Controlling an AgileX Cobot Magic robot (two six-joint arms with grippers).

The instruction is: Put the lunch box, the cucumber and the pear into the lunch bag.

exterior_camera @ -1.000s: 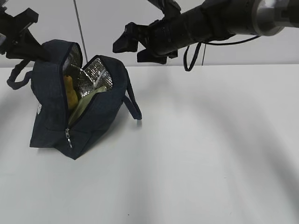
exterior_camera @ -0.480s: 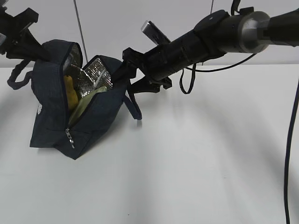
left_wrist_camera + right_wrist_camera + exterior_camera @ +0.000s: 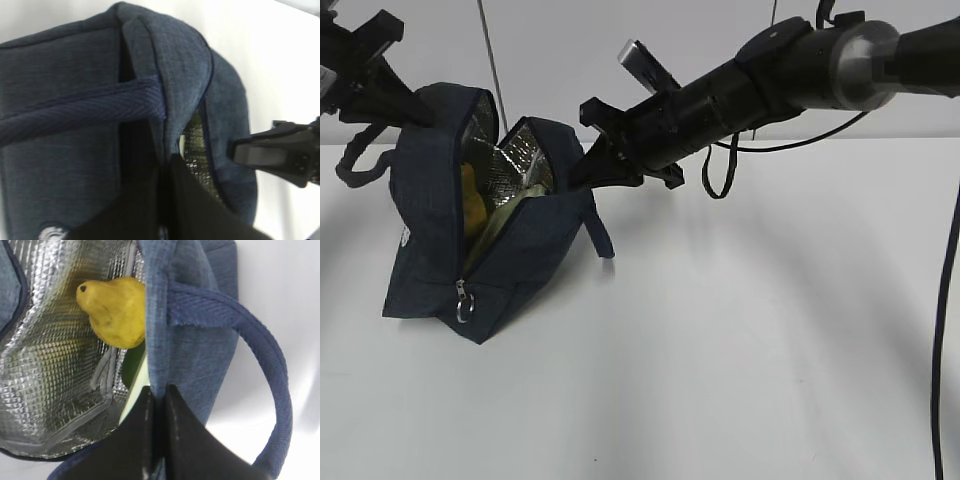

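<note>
You are at the tail end of packing: the one lunch bag (image 3: pixel 480 215) stands on the white counter (image 3: pixel 740 340) with its mouth held apart from both sides. Your left gripper (image 3: pixel 162 165) is clenched on the bag's rim at its left wall, beside one loop handle (image 3: pixel 75 112). Your right gripper (image 3: pixel 156 395) is pinched on the opposite rim, next to the second handle (image 3: pixel 265 370); its jaws look pressed together over the fabric.

Inside, against the foil lining (image 3: pixel 50 360), you have one pear (image 3: pixel 112 310), yellow and lying neck-outward. Below it shows a sliver of dark green, probably the cucumber (image 3: pixel 132 367), and a pale edge that reads as the lunch box (image 3: pixel 505 215) lid; one of each, though both are mostly hidden. Nothing of the task lies out on the counter, so loading appears finished.

Your next move, judged from this, is to shift the bag to the middle of the counter, bringing both rims together. Keep the bag upright so the contents do not spill.
</note>
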